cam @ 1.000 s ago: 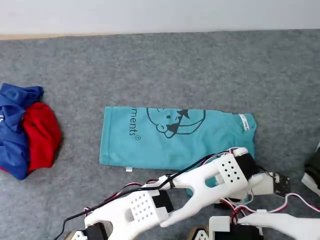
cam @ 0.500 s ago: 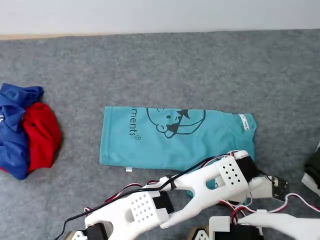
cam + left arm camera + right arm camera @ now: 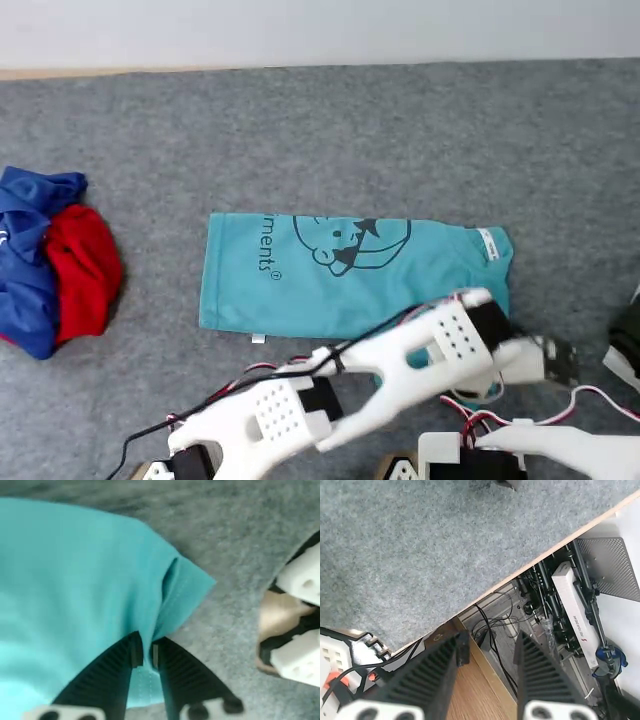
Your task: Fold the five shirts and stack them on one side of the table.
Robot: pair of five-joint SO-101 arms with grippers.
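A teal shirt (image 3: 340, 275) lies flat near the middle of the grey surface (image 3: 320, 130), folded into a long band that runs from 9 o'clock to 3 o'clock. Its dark print (image 3: 350, 243) faces up along the 12 o'clock edge, and a small white label (image 3: 487, 243) sits at the 3 o'clock end. Well apart from it, at the far 9 o'clock side of the surface, a blue shirt (image 3: 30, 270) and a red shirt (image 3: 85, 265) lie crumpled together in one heap, the red one tucked against the blue.

The left arm (image 3: 400, 360) comes in from about 7 o'clock and slants across to the teal shirt's corner at roughly 4 o'clock, covering part of the hem there. In the left wrist view the left fingers (image 3: 134, 652) are drawn nearly together and pinch the teal shirt (image 3: 75, 580) just inside that corner. A ridge of cloth stands up between the tips, and the corner flap lies on the grey surface (image 3: 240, 540) just beyond.

The right arm (image 3: 560, 445) is raised at about 5 o'clock. Its right fingers (image 3: 455, 652) are spread apart and hold nothing. They hang past the surface's wooden edge (image 3: 485, 600), with cables (image 3: 495, 625) and a white device (image 3: 575, 607) below.
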